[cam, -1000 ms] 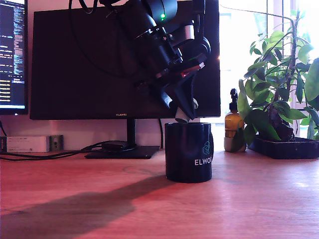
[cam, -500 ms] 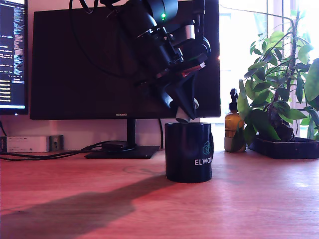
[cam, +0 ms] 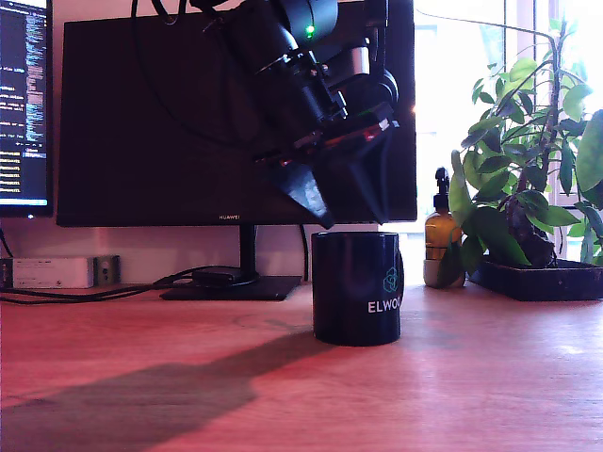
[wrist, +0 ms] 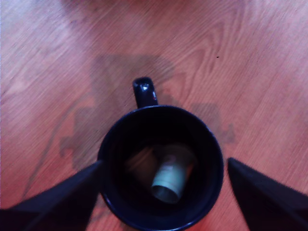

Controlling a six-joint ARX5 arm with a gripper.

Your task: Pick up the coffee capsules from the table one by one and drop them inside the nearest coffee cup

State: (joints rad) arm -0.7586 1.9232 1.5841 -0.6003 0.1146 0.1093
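- We hold our claw (wrist: 163, 192) spread wide and empty, fingers flanking the rim.
- Directly below it, inside the coffee cup (wrist: 111, 144), 1 capsule (wrist: 169, 179) lies tipped on its side.
- Beyond, the table (wrist: 250, 62) shows no other capsule.

The fingers (cam: 311, 202), a moment ago pinched on the coffee capsule (wrist: 169, 179) just above the coffee cup (cam: 356, 287), now stand spread wide over its rim. The capsule has dropped and lies tilted on the cup's bottom.
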